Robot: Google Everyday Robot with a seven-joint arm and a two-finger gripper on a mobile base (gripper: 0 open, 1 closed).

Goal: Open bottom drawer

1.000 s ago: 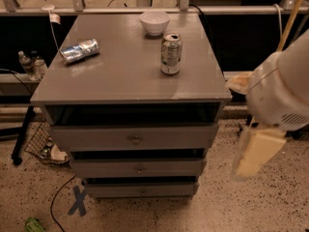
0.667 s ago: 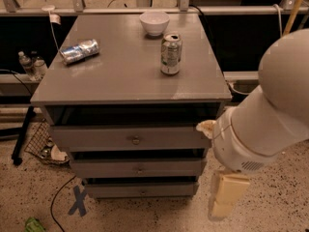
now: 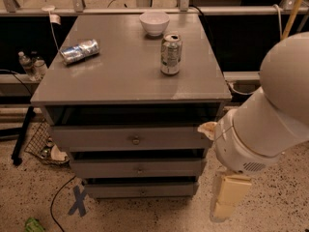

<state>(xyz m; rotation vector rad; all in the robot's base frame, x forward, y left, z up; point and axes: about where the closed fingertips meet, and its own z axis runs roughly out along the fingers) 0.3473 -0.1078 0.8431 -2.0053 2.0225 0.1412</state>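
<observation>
The grey cabinet [image 3: 130, 76] has three drawers. The bottom drawer [image 3: 116, 190] is the lowest and looks narrowest, with a small round knob [image 3: 143, 192]. Its front sits pushed in, in line with the middle drawer [image 3: 137, 168] and top drawer [image 3: 130, 139] above it. My big white arm [image 3: 263, 129] fills the right side. My gripper [image 3: 228, 197] hangs from it as a cream-coloured piece, low near the floor, just right of the cabinet's front right corner at about the bottom drawer's height. It is apart from the knob and touches nothing that I can see.
On the cabinet top stand an upright can [image 3: 171, 53], a lying crushed can [image 3: 79, 51] and a white bowl [image 3: 154, 22]. Water bottles [image 3: 31, 64] and a wire basket [image 3: 41, 144] are at the left. A blue tape cross [image 3: 77, 200] marks the speckled floor.
My arm has swung in from the right edge toward the cabinet, and the gripper has moved left and lower, closer to the cabinet's front right corner. The drawers have not moved.
</observation>
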